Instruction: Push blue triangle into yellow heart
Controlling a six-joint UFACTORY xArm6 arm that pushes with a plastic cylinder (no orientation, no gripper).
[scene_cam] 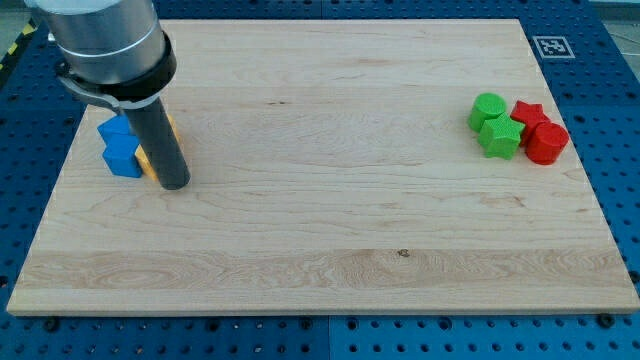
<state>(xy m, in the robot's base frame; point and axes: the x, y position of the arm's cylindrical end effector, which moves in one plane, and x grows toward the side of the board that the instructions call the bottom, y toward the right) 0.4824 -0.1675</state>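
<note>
My tip [175,186] rests on the wooden board [330,230] at the view's left. Just to its left lies a cluster of blue blocks: one blue block [115,130] and another blue block [124,158] below it; I cannot tell which is the triangle. Slivers of yellow show against the rod, one at its right side [170,124] and one between the rod and the lower blue block [146,161]. The rod hides most of the yellow, so its heart shape cannot be made out. The yellow touches the blue cluster's right side.
At the view's right stands a tight cluster: a green round block [489,107], a green block [500,138], a red star [528,112] and a red round block [547,143]. The arm's grey body [105,45] fills the top left corner.
</note>
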